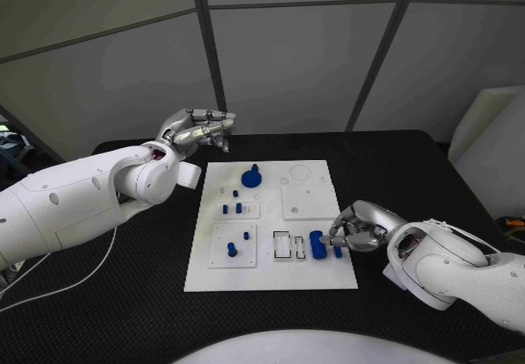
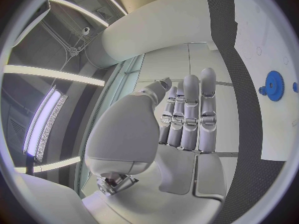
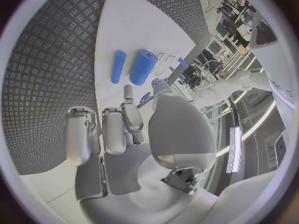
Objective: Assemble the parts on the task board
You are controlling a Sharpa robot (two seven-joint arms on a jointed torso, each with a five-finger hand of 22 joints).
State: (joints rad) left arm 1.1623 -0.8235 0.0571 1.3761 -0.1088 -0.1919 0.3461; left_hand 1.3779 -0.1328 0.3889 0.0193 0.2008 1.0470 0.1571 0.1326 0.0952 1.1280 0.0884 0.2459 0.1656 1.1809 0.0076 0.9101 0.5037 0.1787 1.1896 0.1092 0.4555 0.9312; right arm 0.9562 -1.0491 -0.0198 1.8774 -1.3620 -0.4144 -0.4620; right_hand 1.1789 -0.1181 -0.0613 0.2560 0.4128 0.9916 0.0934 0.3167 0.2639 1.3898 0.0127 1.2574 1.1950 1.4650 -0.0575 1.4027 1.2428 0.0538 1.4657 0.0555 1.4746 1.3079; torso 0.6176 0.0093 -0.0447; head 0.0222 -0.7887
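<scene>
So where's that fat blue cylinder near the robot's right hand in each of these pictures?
Head view: the thick blue cylinder lies on the task board, beside the right hand.
Left wrist view: not in it.
Right wrist view: cylinder beyond the fingertips.
Shared landmark: the thin blue rod lying alongside it.

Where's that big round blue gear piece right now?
In the head view, the blue gear sits on the far part of the white task board, nearer the left hand than the right.
</scene>
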